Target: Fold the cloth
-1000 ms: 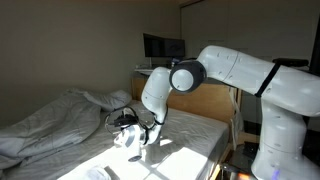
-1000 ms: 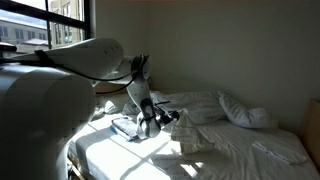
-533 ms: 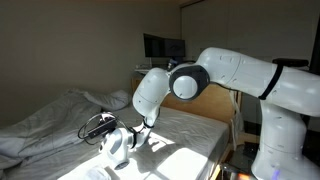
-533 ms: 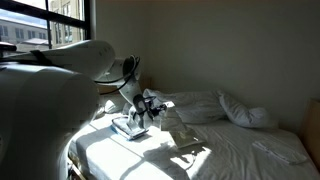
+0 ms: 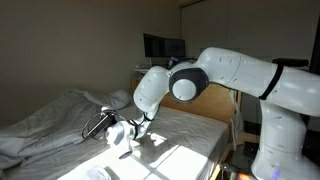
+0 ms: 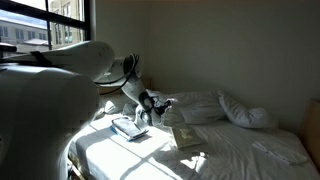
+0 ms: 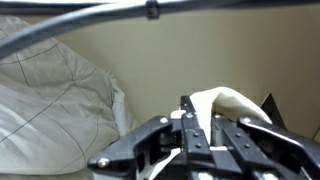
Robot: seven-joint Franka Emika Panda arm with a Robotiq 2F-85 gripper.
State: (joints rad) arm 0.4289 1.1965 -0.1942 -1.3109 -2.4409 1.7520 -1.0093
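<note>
The cloth [image 5: 190,128] is a separate pale piece hanging from the gripper onto the bed, lit by sun patches in both exterior views. My gripper [image 5: 120,134] hangs low over the middle of the bed, shut on a pinched edge of the cloth. In the wrist view a white fold of the cloth [image 7: 228,101] sticks up from between the closed fingers [image 7: 196,128] of the gripper [image 7: 207,128]. Seen in an exterior view, the gripper [image 6: 151,104] holds the fabric just above the cloth [image 6: 115,152], close to the duvet. A turned-over flap [image 6: 186,137] lies in the sun beside it.
A puffy rumpled duvet [image 5: 55,118] is piled at the bed's far end, also in the wrist view as the duvet [image 7: 50,95]. A pillow [image 6: 246,113] lies by the wall. A wooden board [image 5: 207,101] and a monitor [image 5: 163,46] stand behind the arm. A window [image 6: 45,20] is near.
The gripper has carried the pinched cloth edge across the bed toward the duvet, dipped low, then risen a little. It stayed shut throughout.
</note>
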